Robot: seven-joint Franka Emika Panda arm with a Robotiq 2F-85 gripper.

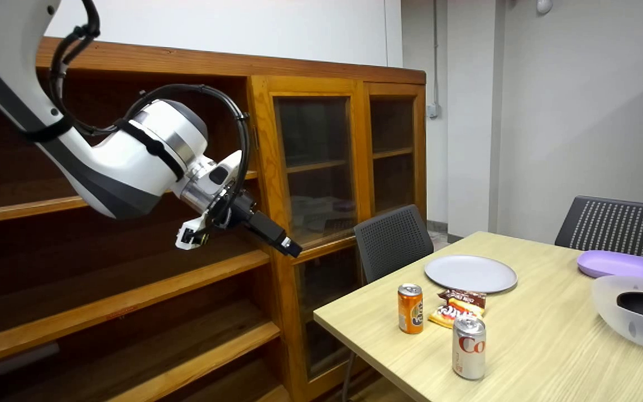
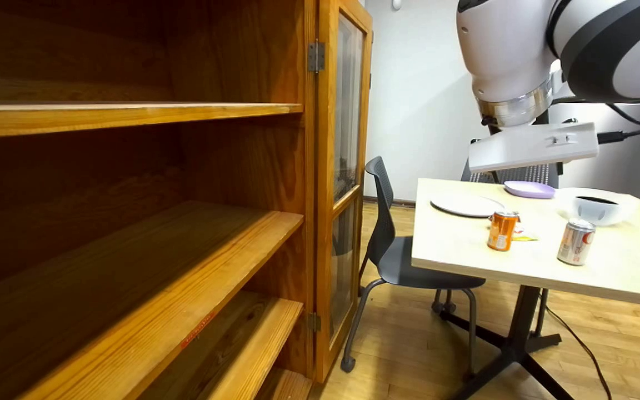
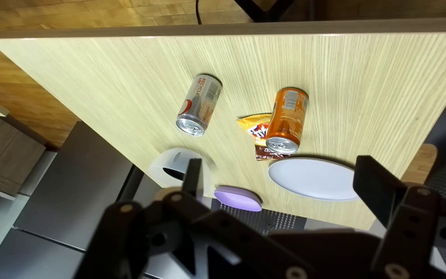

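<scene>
An orange can [image 1: 411, 310] by a corner of the tabletop [image 1: 545, 346], the pincer [image 3: 279, 168] spread wide in the air

The pincer hangs well apart from everything on the tabletop. The wrist view shows its two fingers [image 3: 376, 186] standing far from each other; in an exterior view it hangs in front of the wooden cabinet [image 1: 271, 187], and of the things on the tabletop the orange can appears nearest to it there.

This can stands upright near the corner where the near edge meets the edge with a grey chair [image 1: 394, 244] partly under it. A silver can [image 1: 469, 352] with red lettering, upright too, stands along the near edge, farther from that corner. Just beyond the orange can, on the side away from the near edge, lie a yellow packet [image 1: 445, 317] and a brown packet [image 1: 468, 297]; whether they overlap or only touch, I cannot tell.

A pale plate [image 1: 470, 273] lies flat beyond the packets, close to the chair edge. At the far edge sits a purple dish [image 1: 623, 263], and near it, towards the far corner away from the grey chair, a whitish bowl [image 1: 614, 318] with a dark inside. A second chair [image 1: 618, 229] stands behind the far edge.
</scene>
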